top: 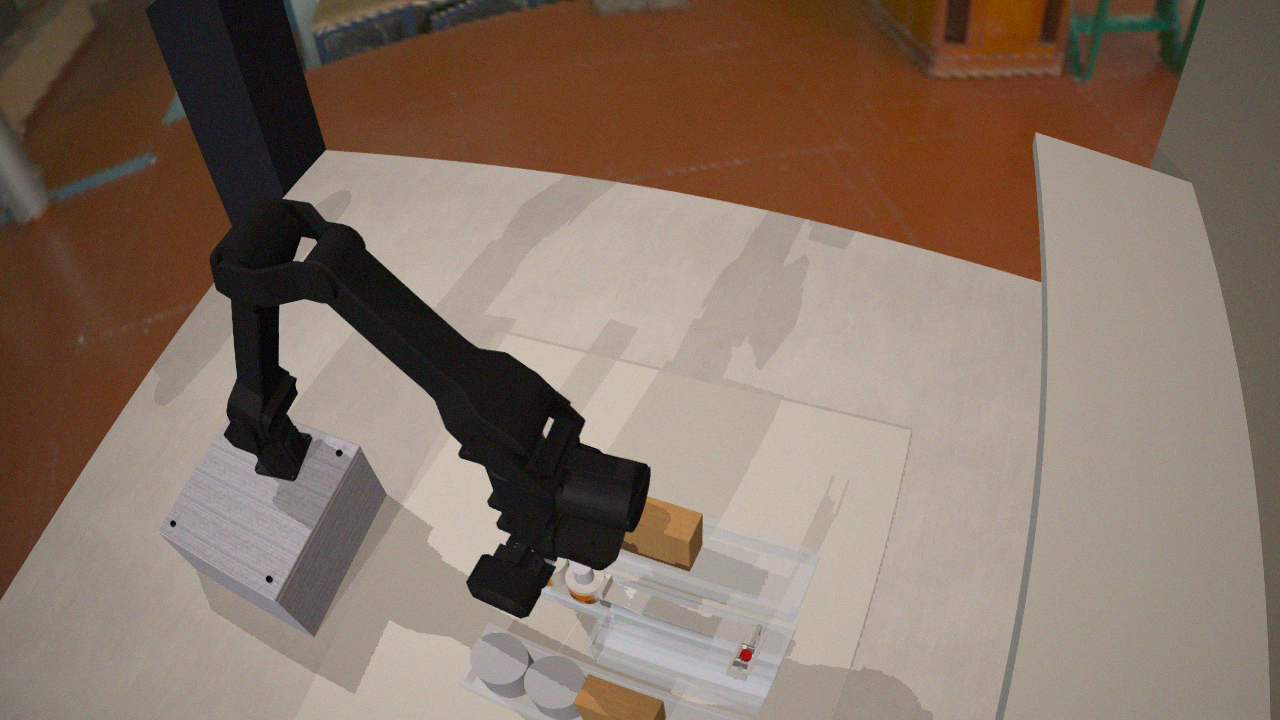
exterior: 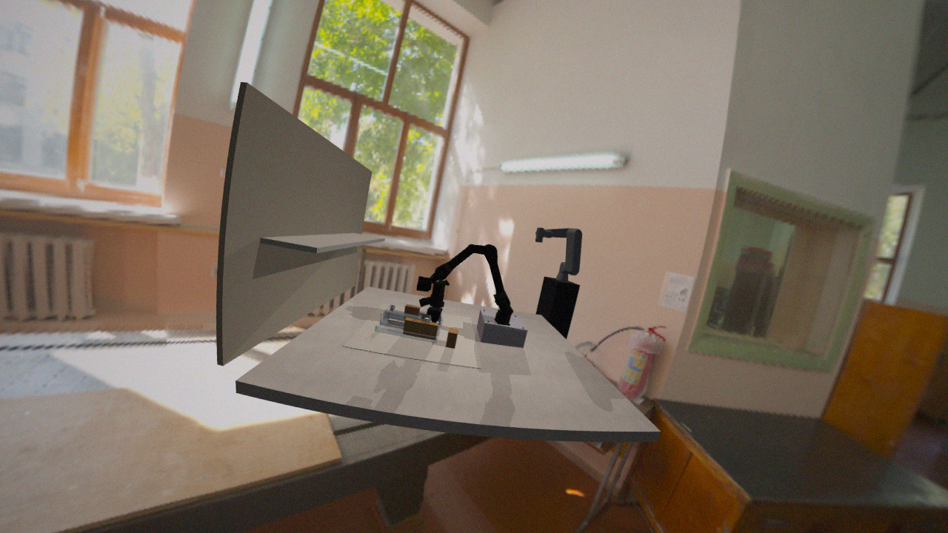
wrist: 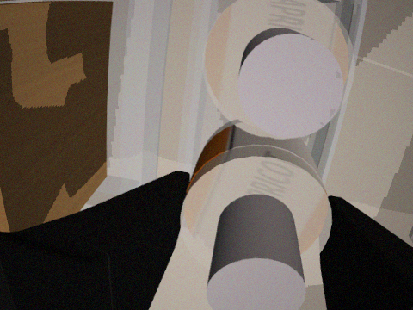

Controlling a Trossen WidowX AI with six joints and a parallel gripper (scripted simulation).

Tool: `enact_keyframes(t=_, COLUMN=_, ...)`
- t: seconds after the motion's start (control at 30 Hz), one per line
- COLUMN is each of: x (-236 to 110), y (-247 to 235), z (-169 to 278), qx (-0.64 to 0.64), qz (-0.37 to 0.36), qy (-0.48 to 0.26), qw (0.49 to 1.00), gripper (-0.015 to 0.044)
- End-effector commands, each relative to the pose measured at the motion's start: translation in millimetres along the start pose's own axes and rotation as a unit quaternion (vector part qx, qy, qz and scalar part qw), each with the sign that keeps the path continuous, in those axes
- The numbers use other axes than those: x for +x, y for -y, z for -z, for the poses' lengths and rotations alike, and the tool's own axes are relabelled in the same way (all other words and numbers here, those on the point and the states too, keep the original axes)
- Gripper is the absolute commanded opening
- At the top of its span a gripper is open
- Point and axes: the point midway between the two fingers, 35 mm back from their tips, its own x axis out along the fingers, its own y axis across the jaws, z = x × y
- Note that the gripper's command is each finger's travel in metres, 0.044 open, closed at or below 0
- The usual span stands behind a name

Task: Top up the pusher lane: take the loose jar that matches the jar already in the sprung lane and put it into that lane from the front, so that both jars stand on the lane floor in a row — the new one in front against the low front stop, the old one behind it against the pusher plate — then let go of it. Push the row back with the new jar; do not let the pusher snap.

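Wrist view: tool (wrist: 253, 224) grips jar (wrist: 256, 247), label print partly readable

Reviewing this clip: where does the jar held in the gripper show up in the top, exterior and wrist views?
Top: the held jar peeks out just right of the gripper, at the near end of the clear lanes.
Exterior: hidden under the gripper; too small to pick out.
Wrist: low centre, between the black fingers.
Shared landmark: the brown wooden block beside the lane.

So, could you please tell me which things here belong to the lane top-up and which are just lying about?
Job:
- held jar
- gripper
- jar in the lane
- clear pusher lane

Lying about:
- two grey cylinders
- wooden blocks
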Motion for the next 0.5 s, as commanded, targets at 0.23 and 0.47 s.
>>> enact_keyframes(t=0.23, x=3.7, y=-0.5, z=-6.7, qx=-0.001, qz=-0.001, qy=0.014, qw=1.000, gripper=0.0000)
enact_keyframes(t=0.47, x=6.4, y=-0.5, z=-6.1, qx=-0.001, qz=-0.001, qy=0.014, qw=1.000, gripper=0.0000)
